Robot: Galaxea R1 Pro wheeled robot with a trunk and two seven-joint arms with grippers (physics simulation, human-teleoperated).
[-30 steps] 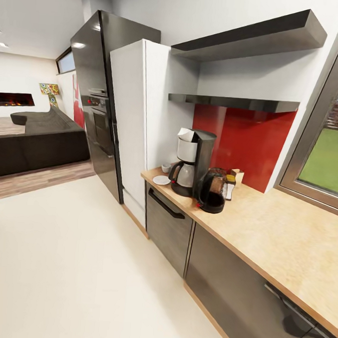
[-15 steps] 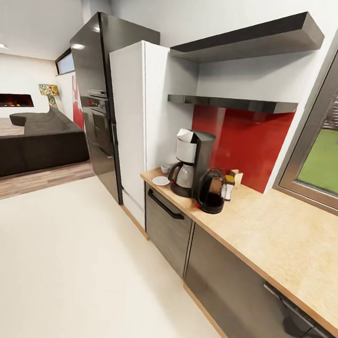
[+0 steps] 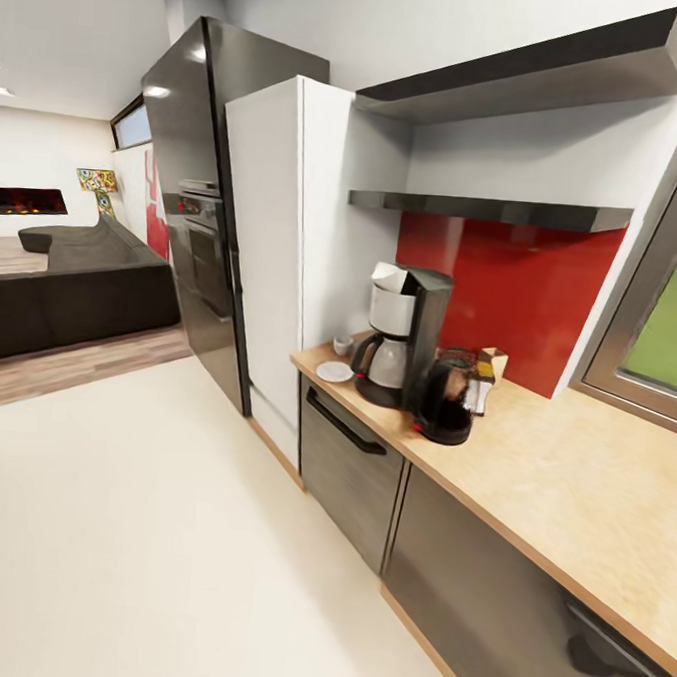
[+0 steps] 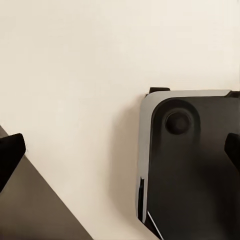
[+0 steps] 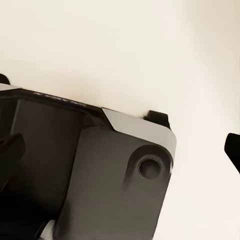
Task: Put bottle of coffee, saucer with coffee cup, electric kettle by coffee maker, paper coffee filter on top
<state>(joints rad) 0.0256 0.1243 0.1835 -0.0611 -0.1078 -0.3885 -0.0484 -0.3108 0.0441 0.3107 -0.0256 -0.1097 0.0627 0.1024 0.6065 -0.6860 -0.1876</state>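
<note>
The black and steel coffee maker [image 3: 407, 335] stands at the left end of the light-wood countertop [image 3: 569, 493]. A white paper coffee filter [image 3: 387, 275] sits on top of it. To its left lies the white saucer [image 3: 333, 371]; the coffee cup [image 3: 344, 345] stands just behind the saucer, beside it. The dark electric kettle [image 3: 445, 405] is against the machine's right side. Behind the kettle is the blurred bottle of coffee [image 3: 479, 389]. The black kitchen shelf [image 3: 487, 209] above looks bare. My left gripper [image 4: 120, 152] and right gripper [image 5: 120, 150] hang open over the floor, holding nothing.
A white fridge [image 3: 273, 264] and a dark oven column [image 3: 192, 199] stand left of the counter. Grey cabinet fronts [image 3: 350, 470] run below it. Cream floor [image 3: 145, 547] stretches ahead to a dark sofa [image 3: 71, 282]. A window [image 3: 669, 339] is at right. My base [image 4: 190, 165] shows under both grippers.
The whole head view has shifted, so the camera moved: the counter group now sits further right and slightly larger. The things on the counter have not moved relative to each other.
</note>
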